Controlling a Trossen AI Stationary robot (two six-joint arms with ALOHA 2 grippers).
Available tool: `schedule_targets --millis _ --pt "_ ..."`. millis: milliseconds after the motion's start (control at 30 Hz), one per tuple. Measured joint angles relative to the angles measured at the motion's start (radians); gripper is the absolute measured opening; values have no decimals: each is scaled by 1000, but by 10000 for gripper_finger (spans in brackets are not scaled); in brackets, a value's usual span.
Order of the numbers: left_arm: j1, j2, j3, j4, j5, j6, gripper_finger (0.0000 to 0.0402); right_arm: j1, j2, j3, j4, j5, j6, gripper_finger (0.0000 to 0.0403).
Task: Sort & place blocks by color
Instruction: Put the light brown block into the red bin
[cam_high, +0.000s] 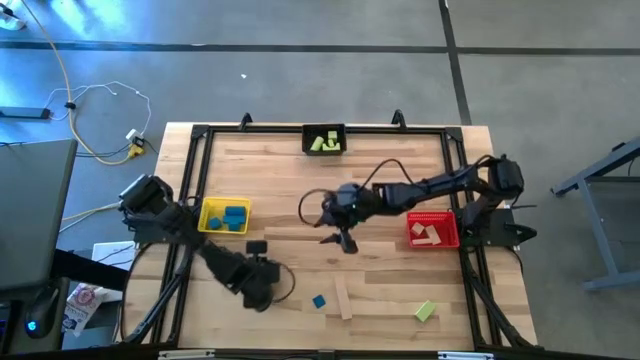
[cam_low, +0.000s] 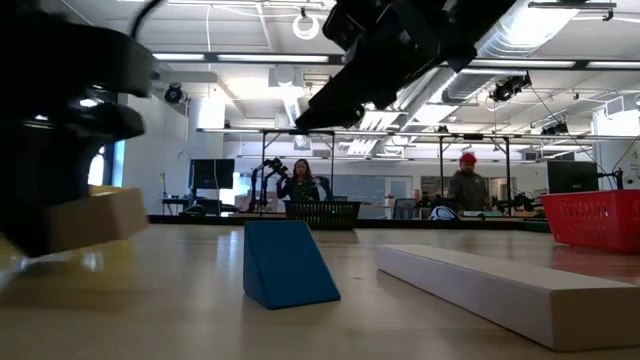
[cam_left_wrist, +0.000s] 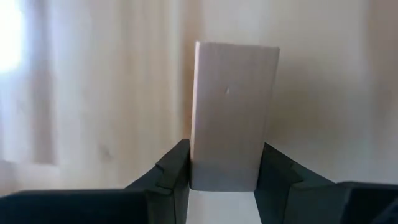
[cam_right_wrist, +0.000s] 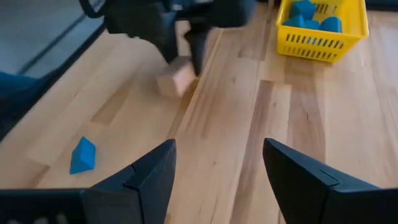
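Gripping a plain wood block between the left hand's fingers, low over the table at its near left. Setting it down close by, probably clearing the open, empty right hand mid-table.

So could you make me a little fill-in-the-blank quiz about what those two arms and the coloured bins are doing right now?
1. The left gripper is shut on a plain ____ block.
2. The yellow bin holds blocks coloured ____.
3. The right gripper, open over the table's middle, holds ____.
4. The lime green blocks already sorted lie in the ____ bin.

Missing words: wood; blue; nothing; black
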Motion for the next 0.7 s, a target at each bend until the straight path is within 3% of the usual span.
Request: schedule_targets --millis 367,700 --pt "172 -1 0 148 -17 262 107 135 0 0 -27 245 -25 227" --pt "272 -2 0 348 -17 411 109 219 0 0 -38 370 -16 227"
